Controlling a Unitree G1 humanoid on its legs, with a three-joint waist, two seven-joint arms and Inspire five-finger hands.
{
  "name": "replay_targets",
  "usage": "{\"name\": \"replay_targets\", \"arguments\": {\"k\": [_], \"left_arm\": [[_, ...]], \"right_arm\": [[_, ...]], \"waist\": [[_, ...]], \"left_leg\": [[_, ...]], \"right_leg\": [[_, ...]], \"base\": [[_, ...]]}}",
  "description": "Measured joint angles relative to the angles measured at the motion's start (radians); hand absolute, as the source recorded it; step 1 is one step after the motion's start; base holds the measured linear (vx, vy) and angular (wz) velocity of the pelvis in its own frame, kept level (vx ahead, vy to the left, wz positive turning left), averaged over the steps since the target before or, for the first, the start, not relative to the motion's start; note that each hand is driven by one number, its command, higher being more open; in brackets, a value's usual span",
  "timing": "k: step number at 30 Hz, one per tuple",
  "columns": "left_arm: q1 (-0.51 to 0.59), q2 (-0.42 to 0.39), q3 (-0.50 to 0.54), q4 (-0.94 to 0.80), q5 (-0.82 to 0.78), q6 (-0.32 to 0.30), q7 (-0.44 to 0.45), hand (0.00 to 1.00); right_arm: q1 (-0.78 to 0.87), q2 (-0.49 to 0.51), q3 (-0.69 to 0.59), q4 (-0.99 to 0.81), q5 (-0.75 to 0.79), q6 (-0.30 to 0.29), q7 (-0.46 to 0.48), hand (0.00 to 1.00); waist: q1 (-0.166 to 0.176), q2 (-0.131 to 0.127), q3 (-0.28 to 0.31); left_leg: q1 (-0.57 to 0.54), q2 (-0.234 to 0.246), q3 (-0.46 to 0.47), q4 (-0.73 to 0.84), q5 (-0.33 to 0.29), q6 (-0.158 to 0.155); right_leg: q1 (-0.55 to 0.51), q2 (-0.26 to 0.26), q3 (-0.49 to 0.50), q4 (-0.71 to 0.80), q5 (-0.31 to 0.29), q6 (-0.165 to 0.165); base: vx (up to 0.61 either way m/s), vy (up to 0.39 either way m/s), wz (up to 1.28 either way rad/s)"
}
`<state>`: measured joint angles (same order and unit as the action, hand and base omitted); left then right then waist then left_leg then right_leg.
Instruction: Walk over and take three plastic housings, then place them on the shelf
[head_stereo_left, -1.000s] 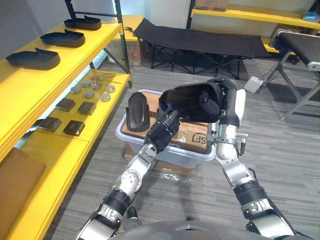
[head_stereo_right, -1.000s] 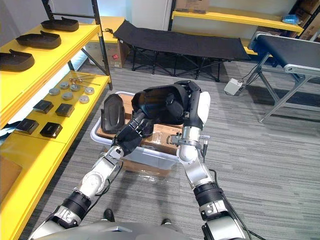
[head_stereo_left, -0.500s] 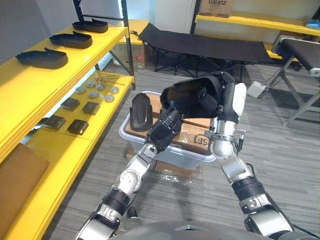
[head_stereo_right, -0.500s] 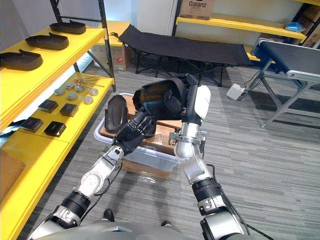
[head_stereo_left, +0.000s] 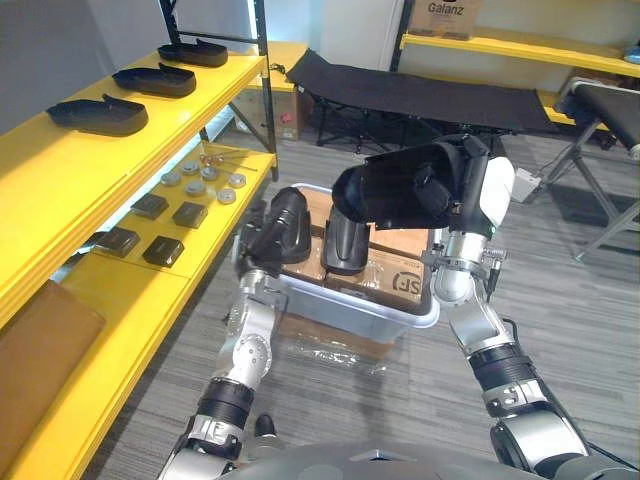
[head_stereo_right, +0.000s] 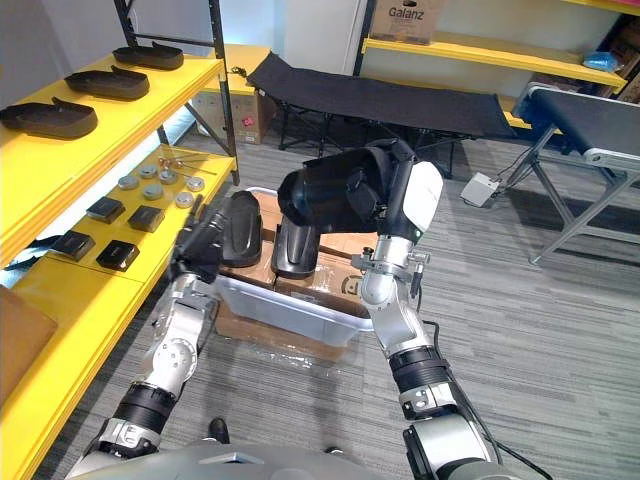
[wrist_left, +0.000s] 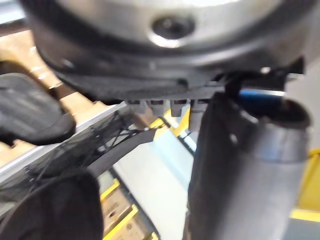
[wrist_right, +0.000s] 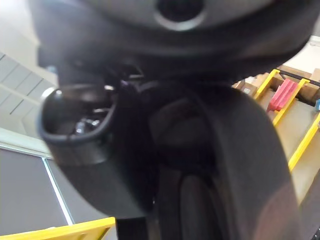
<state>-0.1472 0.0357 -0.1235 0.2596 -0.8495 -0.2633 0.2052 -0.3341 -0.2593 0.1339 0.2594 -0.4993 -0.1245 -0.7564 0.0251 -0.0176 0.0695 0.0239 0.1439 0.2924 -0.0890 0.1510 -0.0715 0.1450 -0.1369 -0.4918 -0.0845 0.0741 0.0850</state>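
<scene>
My right hand (head_stereo_left: 455, 185) is shut on a large black plastic housing (head_stereo_left: 385, 190), held up above the white bin (head_stereo_left: 350, 308); the same housing (wrist_right: 200, 150) shows close in the right wrist view. Two more black housings stand upright in the bin, one at its left end (head_stereo_left: 290, 228) and one in the middle (head_stereo_left: 345, 243). My left hand (head_stereo_left: 258, 243) is at the left housing's outer side, its fingers open and clear of it, still moving. Three black housings (head_stereo_left: 95, 113) lie along the top yellow shelf (head_stereo_left: 60, 170) on the left.
A cardboard box (head_stereo_left: 405, 275) lies in the bin under the housings. The lower yellow shelf (head_stereo_left: 110, 300) carries metal discs (head_stereo_left: 205, 178) and small black blocks (head_stereo_left: 150, 207). A black folding cot (head_stereo_left: 420, 95) stands behind the bin, a conveyor (head_stereo_left: 600, 100) at far right.
My left hand has left the underside of the raised housing and swung left to the housing at the bin's left end. The right hand still holds its housing up. The camera has moved.
</scene>
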Motion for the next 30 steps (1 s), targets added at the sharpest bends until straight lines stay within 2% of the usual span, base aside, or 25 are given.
{"name": "replay_targets", "arguments": {"k": [5,9,14,16,17,18,19,20,23,28,30], "left_arm": [[0.044,-0.017,0.022,-0.035,0.0,-0.027,0.054,1.0],[0.047,-0.043,0.02,-0.035,-0.017,0.004,0.052,1.0],[0.049,-0.046,0.012,-0.03,-0.159,0.163,-0.014,1.0],[0.049,-0.046,-0.002,-0.012,-0.23,0.229,-0.067,1.0],[0.049,-0.045,-0.022,0.012,-0.287,0.282,-0.114,1.0],[0.049,-0.045,-0.035,0.02,-0.295,0.299,-0.127,1.0],[0.049,-0.045,-0.076,0.058,-0.371,0.355,-0.198,1.0],[0.048,-0.046,-0.116,0.08,-0.413,0.376,-0.227,1.0],[0.026,-0.048,-0.182,0.161,-0.495,0.387,-0.276,1.0],[0.018,-0.047,-0.216,0.234,-0.573,0.396,-0.334,1.0],[0.017,-0.047,-0.217,0.253,-0.612,0.377,-0.354,1.0]], "right_arm": [[-0.005,0.0,-0.008,-0.004,-0.049,-0.001,-0.051,0.0],[-0.005,0.002,-0.008,-0.039,-0.082,-0.023,-0.062,0.0],[-0.006,0.002,-0.007,-0.11,-0.077,-0.124,-0.065,0.0],[-0.013,0.01,-0.006,-0.119,-0.059,-0.158,-0.052,0.0],[-0.021,0.026,-0.002,-0.119,-0.035,-0.177,-0.036,0.0],[-0.023,0.031,0.001,-0.119,-0.028,-0.182,-0.032,0.0],[-0.024,0.034,0.019,-0.119,-0.002,-0.201,-0.014,0.0],[-0.024,0.034,0.035,-0.119,0.009,-0.208,-0.004,0.0],[-0.024,0.034,0.061,-0.119,0.014,-0.226,0.014,0.0],[-0.024,0.033,0.084,-0.119,0.016,-0.258,0.052,0.0],[-0.024,0.033,0.12,-0.119,0.03,-0.26,0.075,0.0]], "waist": [[0.001,0.012,-0.007],[0.001,0.012,-0.007],[0.0,0.013,-0.008],[0.0,0.014,-0.009],[0.0,0.016,-0.01],[0.0,0.017,-0.011],[-0.002,0.023,-0.018],[-0.002,0.027,-0.023],[-0.003,0.032,-0.026],[-0.003,0.031,-0.027],[-0.002,0.028,-0.028]], "left_leg": [[-0.011,-0.002,-0.015,0.0,0.004,-0.002],[-0.016,-0.003,-0.016,0.0,0.006,-0.002],[-0.014,0.0,-0.011,0.003,0.005,-0.003],[-0.011,0.001,-0.006,0.003,0.008,0.001],[-0.006,0.001,0.003,0.003,0.008,0.001],[-0.005,0.002,0.006,0.003,0.008,0.001],[-0.005,0.002,0.013,0.003,0.007,0.0],[-0.005,0.005,0.018,0.003,0.006,0.0],[0.003,0.01,0.027,0.001,0.004,-0.002],[0.007,0.014,0.037,0.0,0.001,-0.004],[0.013,0.018,0.043,0.0,-0.007,-0.011]], "right_leg": [[-0.001,0.0,-0.015,0.0,-0.004,-0.004],[-0.006,0.0,-0.016,0.0,-0.004,-0.005],[-0.008,0.001,-0.012,0.0,0.0,-0.004],[-0.008,0.001,-0.007,0.0,0.001,-0.005],[-0.009,0.001,0.002,0.0,0.001,-0.005],[-0.009,0.001,0.005,0.0,0.001,-0.005],[-0.014,0.001,0.012,0.0,0.002,-0.004],[-0.018,0.001,0.019,0.0,0.002,-0.004],[-0.018,0.004,0.032,0.0,0.002,-0.005],[-0.021,0.007,0.042,0.0,0.002,-0.005],[-0.02,0.01,0.048,0.0,0.001,-0.006]], "base": [[0.0,0.014,0.09],[0.01,0.005,0.01],[0.04,-0.001,-0.03],[0.04,0.0,-0.09],[0.04,0.003,-0.15],[0.06,0.005,-0.2],[0.05,0.003,-0.17],[0.05,0.001,-0.17],[0.03,-0.011,-0.14],[0.02,-0.004,-0.08],[0.03,-0.003,-0.09]]}}
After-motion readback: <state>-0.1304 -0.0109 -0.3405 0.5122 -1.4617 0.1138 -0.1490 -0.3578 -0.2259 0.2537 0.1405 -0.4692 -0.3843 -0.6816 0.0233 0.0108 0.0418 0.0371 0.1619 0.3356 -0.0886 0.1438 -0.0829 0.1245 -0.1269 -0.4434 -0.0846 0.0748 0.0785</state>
